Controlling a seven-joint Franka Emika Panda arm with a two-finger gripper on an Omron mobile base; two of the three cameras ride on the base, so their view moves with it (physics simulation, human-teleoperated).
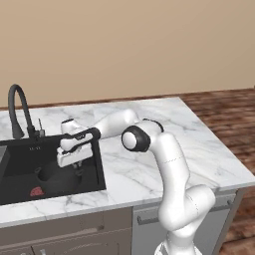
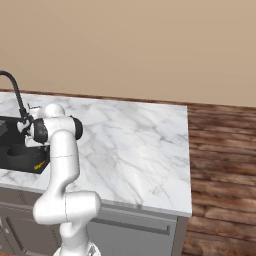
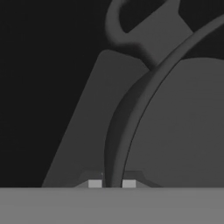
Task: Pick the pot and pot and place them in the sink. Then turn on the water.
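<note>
Hand view gives us the gripper (image 3: 112, 183) pinched narrow on the thin rim of the dark pot (image 3: 183, 127) — one finger on each side of the wall; a loop handle (image 3: 131, 26) sits toward 12 o'clock. From the left base view we see the pot (image 1: 60, 180) down in the black sink (image 1: 99, 174), the faucet (image 1: 20, 112) at 10 o'clock of the basin.

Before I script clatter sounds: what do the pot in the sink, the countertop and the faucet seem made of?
Pot: dark, matte, thin rim, probably coated metal. Countertop: white with grey veins, polished marble by its look. Faucet: black gooseneck, likely painted metal.
</note>
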